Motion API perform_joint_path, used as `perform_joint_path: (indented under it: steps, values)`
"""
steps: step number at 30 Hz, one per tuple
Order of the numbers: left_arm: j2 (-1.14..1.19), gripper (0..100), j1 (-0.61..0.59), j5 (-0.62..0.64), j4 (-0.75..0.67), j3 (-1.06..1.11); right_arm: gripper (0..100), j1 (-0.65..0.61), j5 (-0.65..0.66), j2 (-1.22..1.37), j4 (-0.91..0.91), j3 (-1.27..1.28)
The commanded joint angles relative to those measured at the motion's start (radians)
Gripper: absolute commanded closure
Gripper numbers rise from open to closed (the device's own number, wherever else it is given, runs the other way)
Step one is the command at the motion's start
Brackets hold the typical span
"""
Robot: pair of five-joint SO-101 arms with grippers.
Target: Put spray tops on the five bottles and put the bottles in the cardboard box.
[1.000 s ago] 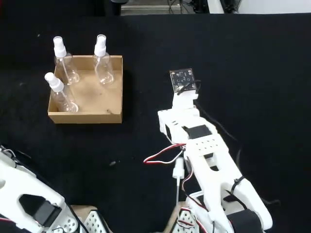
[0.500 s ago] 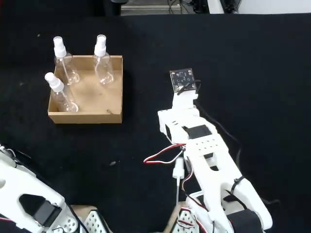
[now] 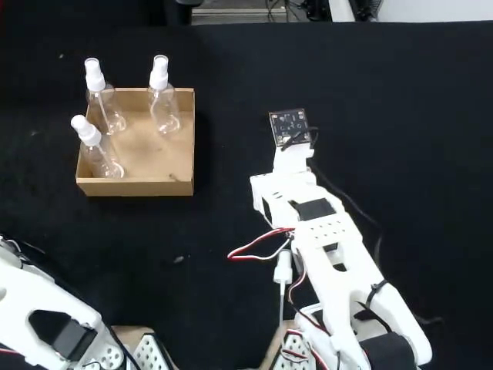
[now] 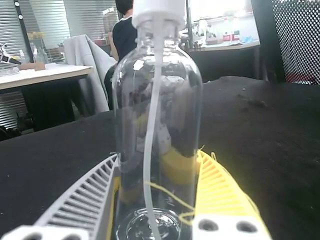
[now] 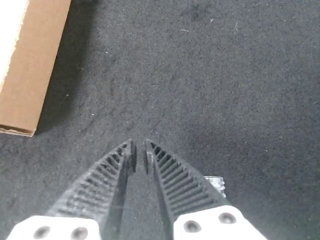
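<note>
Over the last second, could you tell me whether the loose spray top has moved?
No. In the high view the spray top sits at the same spot relative to the cardboard box.

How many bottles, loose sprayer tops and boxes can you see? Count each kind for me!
Box: 1
Bottles: 5, three in it, one in the left gripper, one on the table by the right gripper
Loose spray top: 1, on the table
Total: 7

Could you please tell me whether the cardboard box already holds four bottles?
No, the high view shows just three bottles standing inside the cardboard box.
</note>
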Motion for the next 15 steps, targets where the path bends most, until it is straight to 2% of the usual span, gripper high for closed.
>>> perform_joint_path:
  steps: [1,6,15]
  values:
    - [0.000,97,-0.008,0.046,-0.026,-0.044,98.7,-0.008,0.008,-0.031,-0.023,-0.008]
    - [0.000,97,-0.008,0.091,-0.026,-0.051,98.7,-0.008,0.008,-0.031,-0.023,-0.008]
    - [0.058,97,-0.010,0.084,-0.026,-0.110,98.7,-0.006,0.008,-0.031,-0.023,-0.008]
